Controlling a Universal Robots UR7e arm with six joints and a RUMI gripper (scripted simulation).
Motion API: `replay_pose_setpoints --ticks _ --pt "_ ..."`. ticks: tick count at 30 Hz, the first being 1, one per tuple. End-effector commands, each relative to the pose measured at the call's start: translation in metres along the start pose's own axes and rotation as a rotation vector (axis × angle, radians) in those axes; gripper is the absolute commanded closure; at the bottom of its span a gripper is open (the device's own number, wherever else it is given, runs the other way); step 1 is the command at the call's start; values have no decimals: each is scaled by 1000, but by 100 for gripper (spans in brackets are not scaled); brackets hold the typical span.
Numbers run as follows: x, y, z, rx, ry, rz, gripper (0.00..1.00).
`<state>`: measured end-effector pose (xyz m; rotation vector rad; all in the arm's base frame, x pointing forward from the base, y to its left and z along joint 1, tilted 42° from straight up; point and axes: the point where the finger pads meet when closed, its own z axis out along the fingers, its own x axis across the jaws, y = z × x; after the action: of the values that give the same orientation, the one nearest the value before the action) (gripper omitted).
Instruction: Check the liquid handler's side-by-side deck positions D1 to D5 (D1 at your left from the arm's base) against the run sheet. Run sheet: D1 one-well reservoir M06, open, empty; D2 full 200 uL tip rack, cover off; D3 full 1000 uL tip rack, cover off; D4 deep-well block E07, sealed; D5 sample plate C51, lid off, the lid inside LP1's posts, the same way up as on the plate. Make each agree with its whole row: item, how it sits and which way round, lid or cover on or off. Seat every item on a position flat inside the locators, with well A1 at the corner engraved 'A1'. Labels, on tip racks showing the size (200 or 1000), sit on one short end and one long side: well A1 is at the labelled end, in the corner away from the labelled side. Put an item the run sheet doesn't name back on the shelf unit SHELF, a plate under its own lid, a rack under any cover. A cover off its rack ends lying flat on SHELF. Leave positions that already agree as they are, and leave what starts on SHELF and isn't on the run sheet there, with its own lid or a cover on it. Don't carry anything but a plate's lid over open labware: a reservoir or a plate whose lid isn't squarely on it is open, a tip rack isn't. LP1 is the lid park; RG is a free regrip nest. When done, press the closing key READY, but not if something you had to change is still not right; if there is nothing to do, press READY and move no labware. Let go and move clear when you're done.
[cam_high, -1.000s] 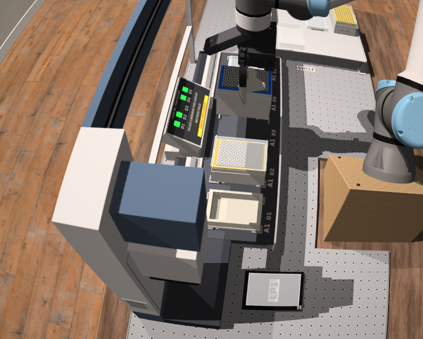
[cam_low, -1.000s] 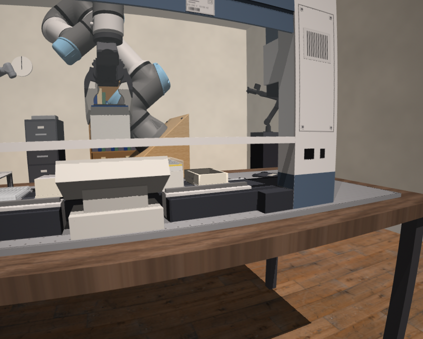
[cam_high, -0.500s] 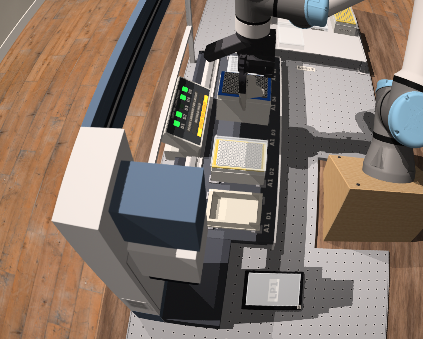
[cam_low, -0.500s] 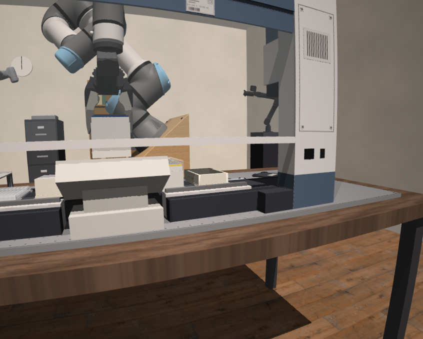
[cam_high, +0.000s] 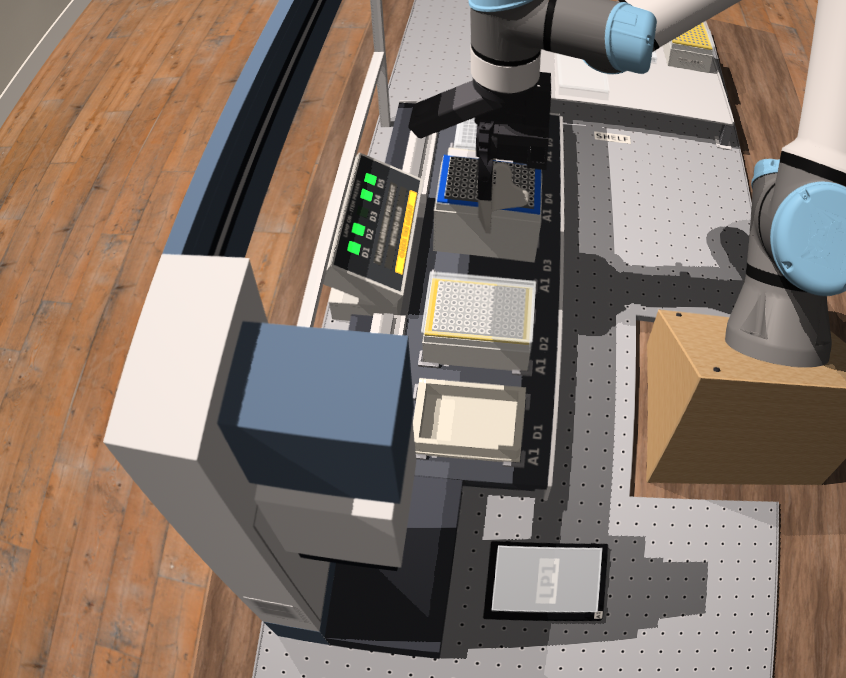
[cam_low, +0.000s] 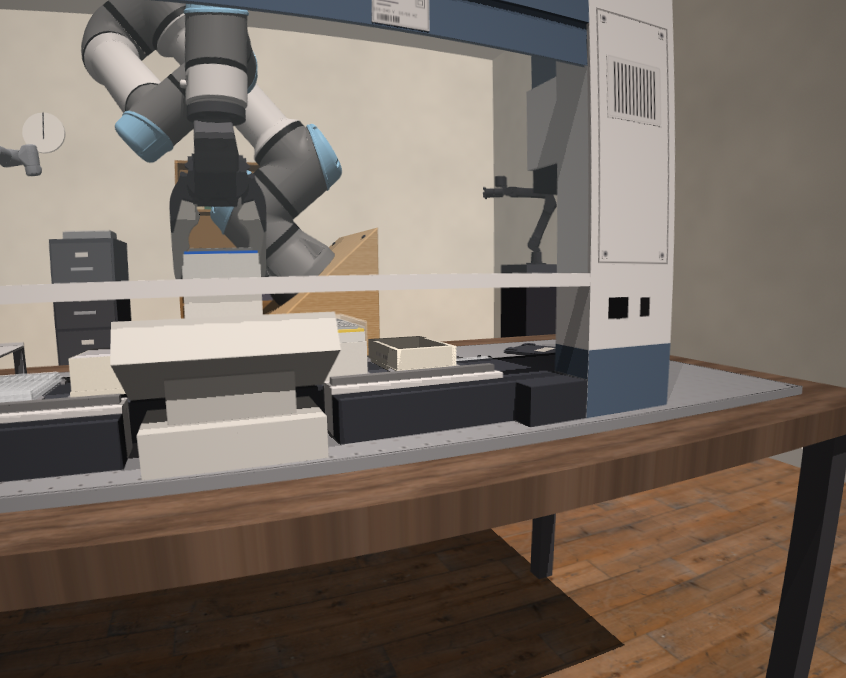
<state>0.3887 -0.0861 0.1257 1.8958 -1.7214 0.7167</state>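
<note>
Wood-edged bench (cam_low: 437,487) on plank floor (cam_low: 677,565), end effector (cam_low: 217,211) pinching blue-topped tip rack (cam_high: 483,229).
</note>
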Motion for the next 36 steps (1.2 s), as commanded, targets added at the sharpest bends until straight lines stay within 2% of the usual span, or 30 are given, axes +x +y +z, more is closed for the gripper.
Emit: replay_pose_setpoints --ticks 1,28,36 --pt "0 -1 10 3 -1 0 100" --pt "0 -1 51 3 -1 0 100" --pt "0 -1 51 4 -1 0 100"
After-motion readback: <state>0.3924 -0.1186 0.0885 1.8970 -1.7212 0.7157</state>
